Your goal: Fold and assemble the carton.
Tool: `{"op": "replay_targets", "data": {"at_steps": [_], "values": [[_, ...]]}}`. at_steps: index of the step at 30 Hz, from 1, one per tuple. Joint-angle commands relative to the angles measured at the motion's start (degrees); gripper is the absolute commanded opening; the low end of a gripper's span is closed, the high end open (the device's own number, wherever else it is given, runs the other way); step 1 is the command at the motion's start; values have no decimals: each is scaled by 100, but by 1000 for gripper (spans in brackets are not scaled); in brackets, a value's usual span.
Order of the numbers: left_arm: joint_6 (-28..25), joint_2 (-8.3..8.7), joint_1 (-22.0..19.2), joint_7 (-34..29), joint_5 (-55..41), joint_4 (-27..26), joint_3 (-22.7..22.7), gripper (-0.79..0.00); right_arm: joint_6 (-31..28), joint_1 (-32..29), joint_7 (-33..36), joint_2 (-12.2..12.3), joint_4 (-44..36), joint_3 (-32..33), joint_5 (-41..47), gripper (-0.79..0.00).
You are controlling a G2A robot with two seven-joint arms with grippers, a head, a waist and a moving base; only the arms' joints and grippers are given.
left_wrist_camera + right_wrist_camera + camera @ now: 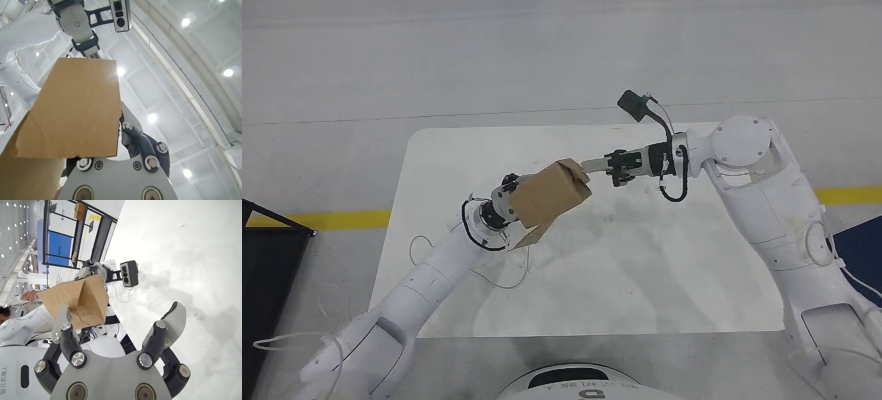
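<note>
A brown carton (550, 193), partly folded with creased flaps, is held above the white table (662, 270). My left gripper (504, 207) grips it from the near-left side. In the left wrist view the carton (75, 106) covers one finger, and the other finger (130, 117) presses at its edge. My right gripper (592, 165) is at the carton's far right corner. In the right wrist view it (119, 311) stands open, with one finger (61, 315) against the carton (81, 296) and the other well apart.
A thin white cable (510, 275) trails from the left arm over the table. A black frame (262, 250) stands off the table's left edge, and a yellow line (342, 217) runs along the floor. Bare table surface lies in front and to the right.
</note>
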Motion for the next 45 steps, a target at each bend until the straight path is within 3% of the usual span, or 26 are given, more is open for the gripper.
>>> {"op": "replay_targets", "data": {"at_steps": [1,21,28,35,41,45], "values": [[9,47,-48,9,-171,-33,146,-785,-25,-44,20,10,-61,2,25,0],[-107,241,-361,-106,-1038,-258,1161,-785,-127,-53,-172,-19,-186,-349,13,0],[149,325,-351,149,-1662,-359,1286,-785,-275,-268,-364,62,-247,64,259,0],[570,397,-280,569,-2285,-470,1310,-785,-524,-987,-732,234,-529,949,589,0],[265,337,-787,305,-617,670,1532,-785,-845,-1795,-1123,348,-790,1687,916,0],[-939,213,-1354,1234,1144,1158,1749,-785,-1082,-2237,-1377,384,-814,1991,1059,0]]}}
